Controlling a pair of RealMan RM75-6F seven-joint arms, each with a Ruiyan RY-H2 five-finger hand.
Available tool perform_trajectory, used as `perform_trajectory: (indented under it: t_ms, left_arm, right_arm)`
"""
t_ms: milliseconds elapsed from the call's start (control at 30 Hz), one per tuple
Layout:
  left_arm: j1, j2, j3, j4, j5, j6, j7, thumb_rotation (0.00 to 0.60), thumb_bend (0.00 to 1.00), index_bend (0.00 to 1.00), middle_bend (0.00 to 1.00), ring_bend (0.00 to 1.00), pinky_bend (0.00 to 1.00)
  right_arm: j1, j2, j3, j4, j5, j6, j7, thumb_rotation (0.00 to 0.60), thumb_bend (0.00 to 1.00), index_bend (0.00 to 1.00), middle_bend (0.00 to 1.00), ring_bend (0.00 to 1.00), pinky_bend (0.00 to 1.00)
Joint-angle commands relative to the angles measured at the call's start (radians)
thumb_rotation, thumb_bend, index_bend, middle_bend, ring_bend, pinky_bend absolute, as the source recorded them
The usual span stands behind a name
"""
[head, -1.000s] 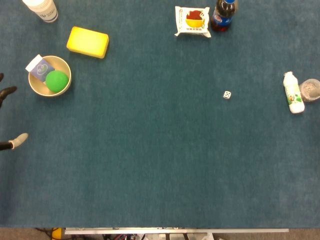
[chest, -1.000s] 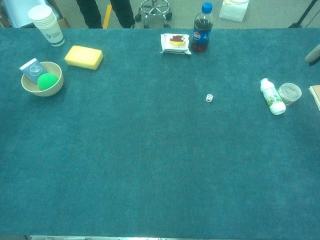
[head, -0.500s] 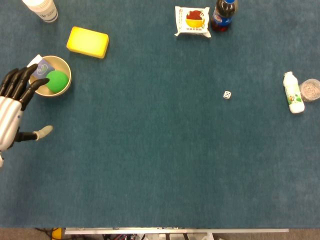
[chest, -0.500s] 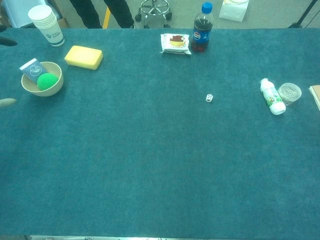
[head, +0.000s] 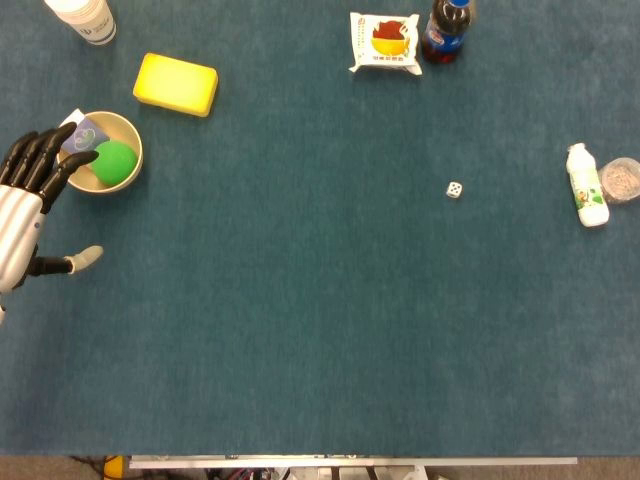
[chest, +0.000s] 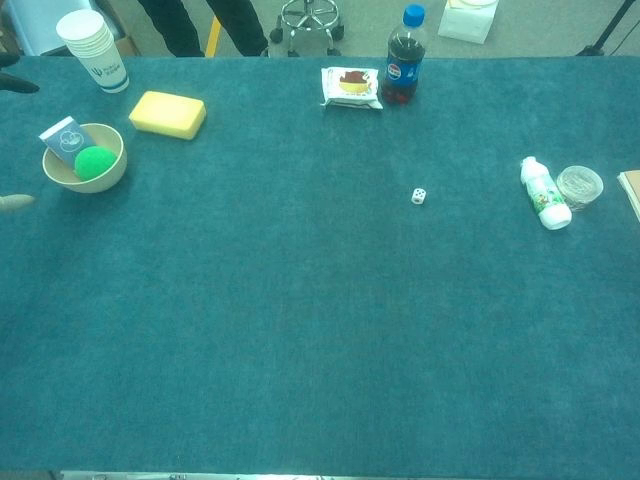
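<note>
My left hand (head: 28, 212) hangs at the table's left edge with fingers spread and nothing in it. Its dark fingertips (head: 52, 150) reach over the near rim of a beige bowl (head: 128, 133), while the thumb sticks out sideways lower down. The bowl holds a green ball (head: 113, 162) and a small blue-and-white card box (head: 80, 133). In the chest view only a thumb tip (chest: 14, 202) and a dark fingertip (chest: 14, 84) show at the left border, beside the bowl (chest: 110, 176). My right hand is not in either view.
A yellow sponge (head: 176, 84) and a stack of paper cups (head: 84, 17) lie behind the bowl. A snack packet (head: 384, 42) and cola bottle (head: 446, 30) stand at the back. A die (head: 454, 189) sits mid-right; a small white bottle (head: 587, 186) and clear cup (head: 622, 179) at the right edge.
My left hand has come in from the left edge to the bowl's near rim, then drawn back slightly left and away in the last half second. My right hand has moved out of view past the right edge. Nothing else moved.
</note>
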Motion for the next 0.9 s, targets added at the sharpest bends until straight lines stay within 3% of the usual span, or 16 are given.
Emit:
perform_trajectory:
  t_ms: [33,900]
  left_arm:
    - [0.003,0.000,0.005,0.004,0.006,0.008,0.004,0.600,0.00,0.15,0.00,0.00,0.04]
    - [0.050,0.006,0.021,0.010,-0.020,0.052,0.001,0.600,0.00,0.15,0.00,0.00,0.04]
  right_arm:
    - [0.028,0.010,0.014,-0.023,0.005,-0.036,-0.023,0.600,1.00,0.43,0.46,0.38,0.64]
    - [0.139,0.020,0.035,-0.043,0.024,-0.201,-0.064,0.600,1.00,0.43,0.47,0.38,0.64]
